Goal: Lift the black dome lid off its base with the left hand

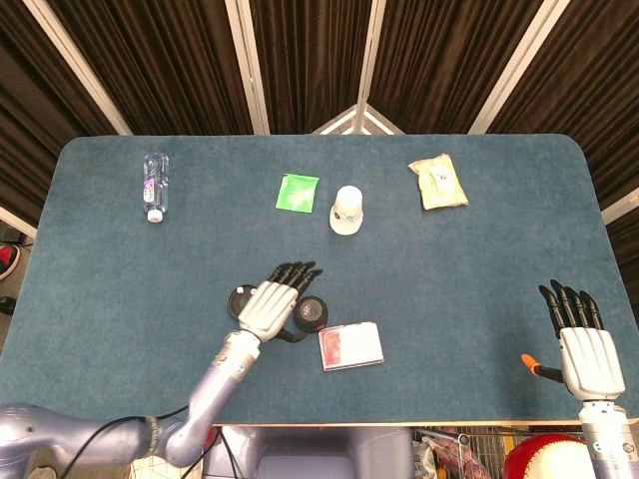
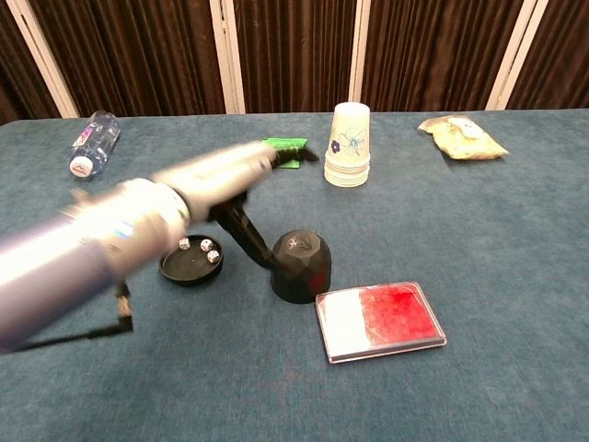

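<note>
No lettering is legible anywhere; the water bottle (image 2: 93,140) label and paper cup (image 2: 349,144) print are too small to read.

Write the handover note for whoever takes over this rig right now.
Left hand: open, fingers spread, above the table by the black dome lid; whether its thumb touches the lid is unclear.
Right hand: open, idle at the table's near right edge.
Lid stands on the table beside the red-and-white case.
Base lies left of the lid, uncovered, with dice in it.
Done: lid is off its base and set down.
Left: only pull the left hand clear.
</note>
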